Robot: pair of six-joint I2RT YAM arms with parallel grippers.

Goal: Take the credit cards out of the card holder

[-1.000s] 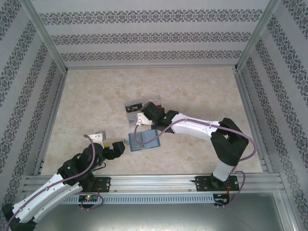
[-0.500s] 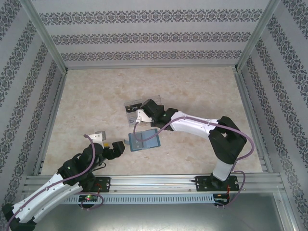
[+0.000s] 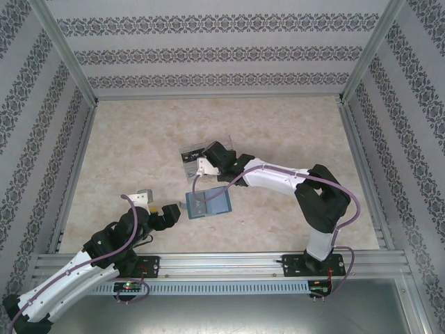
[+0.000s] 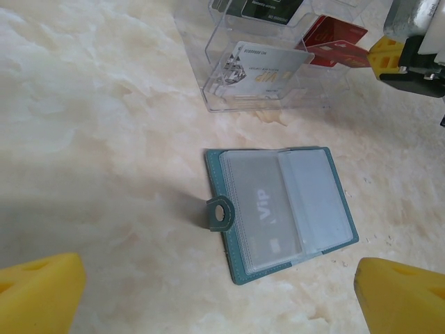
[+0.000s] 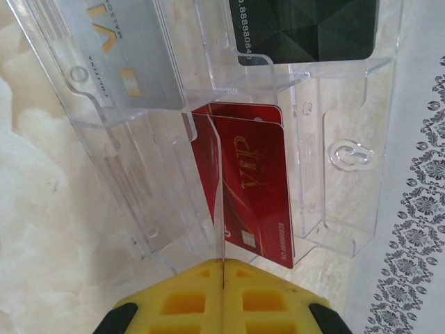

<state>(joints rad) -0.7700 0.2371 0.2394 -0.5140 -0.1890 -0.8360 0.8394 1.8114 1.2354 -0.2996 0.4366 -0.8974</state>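
Top external: card holder (image 3: 208, 203) lies open between the arms, left gripper (image 3: 178, 209) spread wide just beside it. Left wrist: a VIP card (image 4: 268, 216) sits sleeved inside; pinch its edge squarely. Right wrist: right gripper (image 5: 222, 285) clenched at the clear tray (image 5: 348, 153), perhaps touching the red card (image 5: 254, 202).

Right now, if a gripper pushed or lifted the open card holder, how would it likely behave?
The card holder lies flat and thin on the smooth table, so a push would probably slide it, not tip it. Lifted by one edge, its soft-looking covers and clear sleeves would likely flop at the fold.
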